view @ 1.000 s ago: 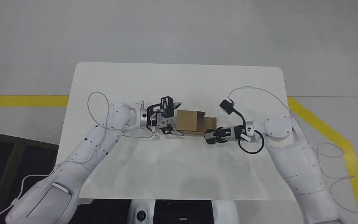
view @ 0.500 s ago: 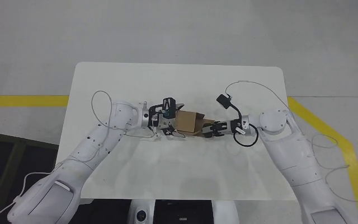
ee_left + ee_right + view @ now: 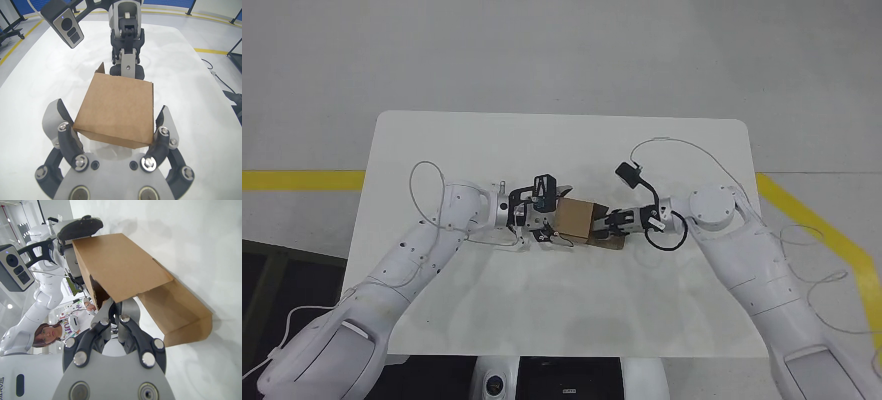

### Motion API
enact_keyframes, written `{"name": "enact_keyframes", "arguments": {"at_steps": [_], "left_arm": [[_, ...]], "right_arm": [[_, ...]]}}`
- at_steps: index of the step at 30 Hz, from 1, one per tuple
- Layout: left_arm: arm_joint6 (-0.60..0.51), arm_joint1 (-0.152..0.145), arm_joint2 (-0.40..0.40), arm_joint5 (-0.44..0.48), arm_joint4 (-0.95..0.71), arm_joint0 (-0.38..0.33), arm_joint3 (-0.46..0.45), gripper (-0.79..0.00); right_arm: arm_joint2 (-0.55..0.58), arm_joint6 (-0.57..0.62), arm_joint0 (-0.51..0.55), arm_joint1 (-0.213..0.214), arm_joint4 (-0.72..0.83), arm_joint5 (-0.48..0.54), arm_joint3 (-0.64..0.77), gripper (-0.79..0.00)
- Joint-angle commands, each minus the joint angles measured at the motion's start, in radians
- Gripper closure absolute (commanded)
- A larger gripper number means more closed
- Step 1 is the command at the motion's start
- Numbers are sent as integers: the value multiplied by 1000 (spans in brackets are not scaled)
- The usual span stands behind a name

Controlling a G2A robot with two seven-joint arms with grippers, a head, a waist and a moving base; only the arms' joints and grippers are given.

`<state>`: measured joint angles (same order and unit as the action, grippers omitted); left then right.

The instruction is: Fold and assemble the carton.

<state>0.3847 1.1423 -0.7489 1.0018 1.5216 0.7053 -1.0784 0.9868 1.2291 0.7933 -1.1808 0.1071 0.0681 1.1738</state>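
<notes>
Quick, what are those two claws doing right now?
Left gripper: shut on the carton, a finger on each side.
Right gripper: shut, tips at the carton's open end; whether it pinches cardboard cannot be told.

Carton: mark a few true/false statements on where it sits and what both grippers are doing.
1. The carton sits between the jaws of the left gripper. True.
2. The right gripper hangs well clear of the carton. False: it is right at the carton's end, opposite the left gripper.
3. A flap sticks out from the carton at the right gripper's end. True.
4. The carton lies at a corner of the table. False: it is near the table's middle.
</notes>
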Motion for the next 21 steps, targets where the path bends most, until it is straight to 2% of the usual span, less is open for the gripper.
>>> {"name": "enact_keyframes", "arguments": {"at_steps": [1, 10, 21], "left_arm": [[2, 1, 0, 0, 2, -1, 2, -785], [7, 1, -6, 0, 6, -1, 10, -785], [6, 1, -11, 5, 12, 2, 10, -785]], "right_arm": [[-16, -3, -16, -6, 10, 9, -21, 0], [-44, 6, -59, -20, 39, 42, -92, 0], [37, 60, -28, 20, -5, 29, -49, 0]]}}
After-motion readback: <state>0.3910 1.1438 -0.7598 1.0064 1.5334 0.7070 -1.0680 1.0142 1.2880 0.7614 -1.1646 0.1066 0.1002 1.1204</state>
